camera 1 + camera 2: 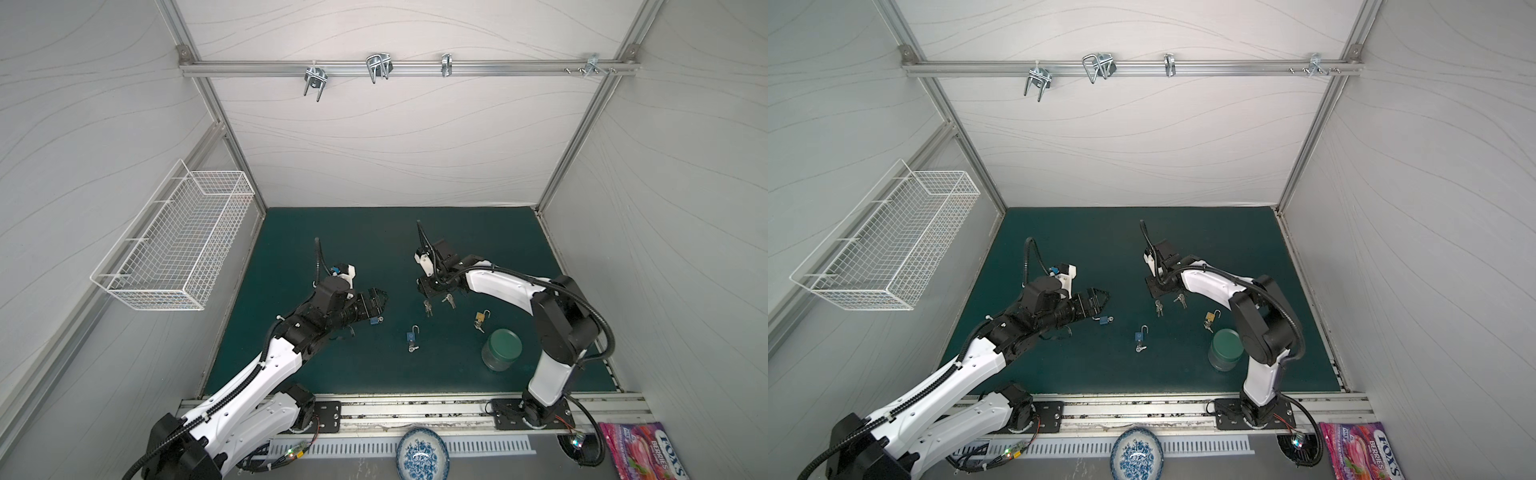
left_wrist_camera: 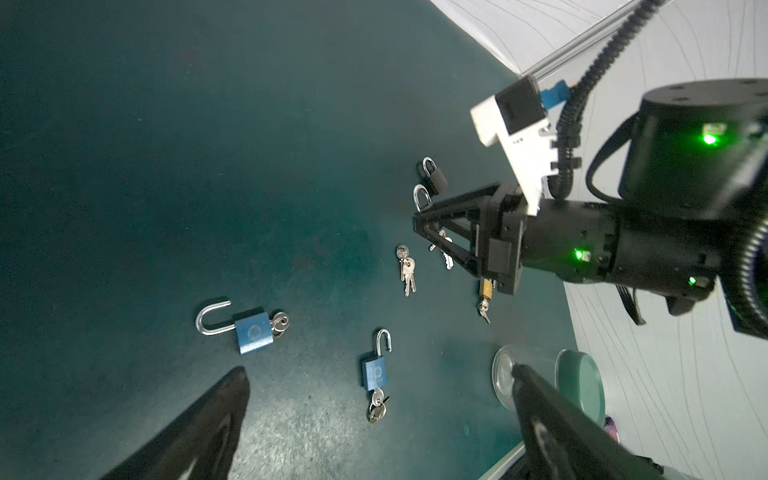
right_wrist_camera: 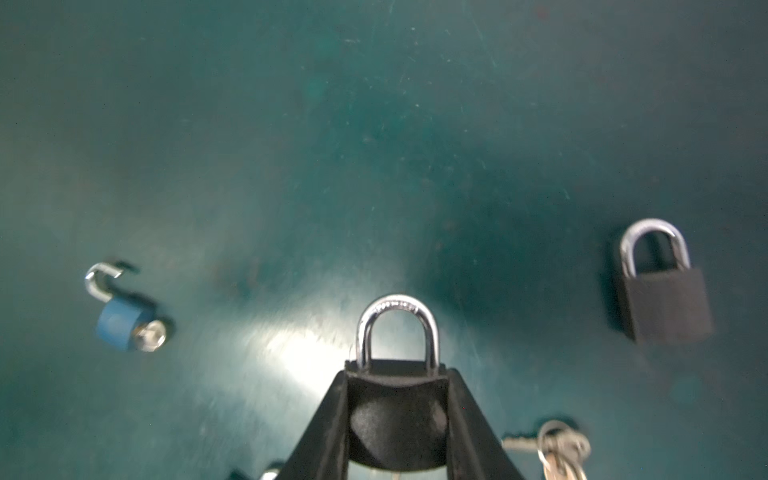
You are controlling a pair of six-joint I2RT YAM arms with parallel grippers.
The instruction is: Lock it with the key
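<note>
My right gripper [image 3: 397,374] is shut on a black padlock [image 3: 397,415] whose silver shackle [image 3: 397,328] is closed and sticks out past the fingertips, low over the green mat [image 1: 332,249]. A bunch of keys [image 3: 561,449] lies beside it. A second black padlock [image 3: 665,303] lies closed on the mat. My left gripper [image 2: 378,374] hangs open above the mat with nothing between its fingers. Close to it lies a blue padlock [image 2: 253,332] with its shackle open and a key [image 2: 279,324] in it. In both top views my left gripper [image 1: 383,305] [image 1: 1104,305] is just beyond that blue padlock [image 1: 376,320].
Another open blue padlock [image 1: 412,334] with keys, a brass padlock [image 1: 481,318] and loose keys [image 1: 428,307] lie mid-mat. A green-lidded jar [image 1: 501,349] stands front right. A wire basket [image 1: 178,249] hangs on the left wall. A bowl [image 1: 422,453] and candy bag [image 1: 648,453] sit off the mat.
</note>
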